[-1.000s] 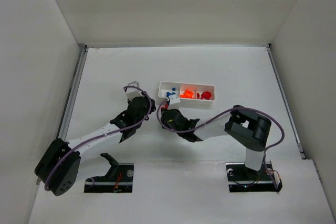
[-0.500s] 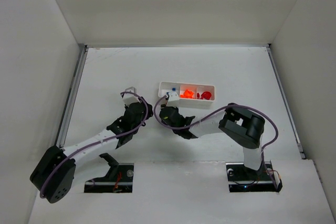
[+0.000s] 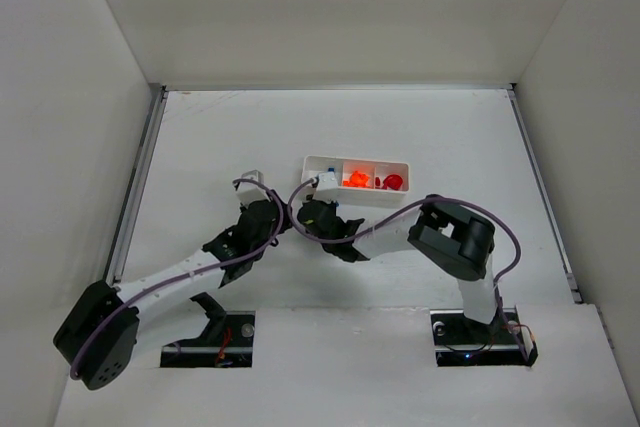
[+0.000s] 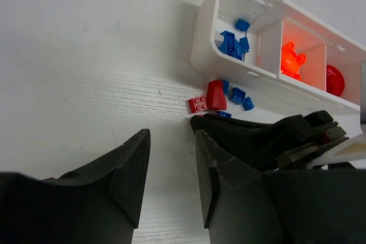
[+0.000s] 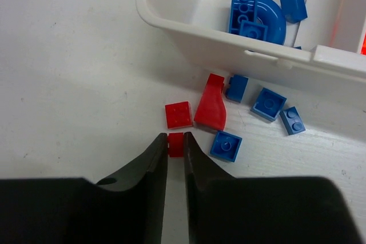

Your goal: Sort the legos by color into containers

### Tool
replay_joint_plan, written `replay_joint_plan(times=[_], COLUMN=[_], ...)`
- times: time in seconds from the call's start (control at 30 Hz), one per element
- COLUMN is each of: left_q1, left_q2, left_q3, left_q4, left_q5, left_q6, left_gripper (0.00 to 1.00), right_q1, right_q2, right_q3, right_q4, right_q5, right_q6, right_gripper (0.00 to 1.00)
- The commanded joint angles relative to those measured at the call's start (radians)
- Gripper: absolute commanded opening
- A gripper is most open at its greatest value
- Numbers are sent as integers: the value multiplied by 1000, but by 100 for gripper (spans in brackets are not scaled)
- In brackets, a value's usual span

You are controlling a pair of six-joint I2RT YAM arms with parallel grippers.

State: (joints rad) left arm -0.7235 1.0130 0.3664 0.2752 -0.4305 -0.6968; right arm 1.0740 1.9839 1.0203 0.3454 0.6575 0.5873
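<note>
My right gripper (image 5: 175, 139) is shut on a tiny red lego (image 5: 176, 147) that rests on the table just in front of the white tray's (image 5: 189, 34) left end. Beside it lie a red square brick (image 5: 178, 114), a red sloped piece (image 5: 211, 104) and several blue bricks (image 5: 226, 145). The tray's (image 3: 356, 159) left compartment holds blue legos (image 5: 254, 12), the middle one orange (image 4: 291, 58), the right one red (image 4: 334, 80). My left gripper (image 4: 171, 135) hangs open over bare table left of the pile, with nothing between its fingers.
The right gripper's black fingers (image 4: 257, 132) lie close to the right of my left gripper. White walls enclose the table on three sides. The arm bases stand at the near edge.
The right gripper's jaws have closed onto the small red lego. The left arm has drawn back a little toward its base, away from the tray.
</note>
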Motion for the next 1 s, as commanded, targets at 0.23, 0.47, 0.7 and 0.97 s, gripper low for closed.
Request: replay_joint_plan(times=[0.23,0.47,0.7,0.97], left_q1=[-26,-136,-254,-257], left_q2=[-86,42,209,409], left_q3=[-37,43,126,220], left_q4=[-56,-7,58,58], left_q5=[-36,-39,-91,-103], left_q6=[3,10,42,75], left_gripper=[34,34,34,35], right_q1=[5,-61,-257,-418], right_q2=[-206,-474,-596,-593], right_q3=[-133,-285,-364,-374], right_q4=[38,38,33,38], right_q5=[13,4,-59,-117], right_q6=[32,3,-53,-84], right_gripper=[13,14,14,16])
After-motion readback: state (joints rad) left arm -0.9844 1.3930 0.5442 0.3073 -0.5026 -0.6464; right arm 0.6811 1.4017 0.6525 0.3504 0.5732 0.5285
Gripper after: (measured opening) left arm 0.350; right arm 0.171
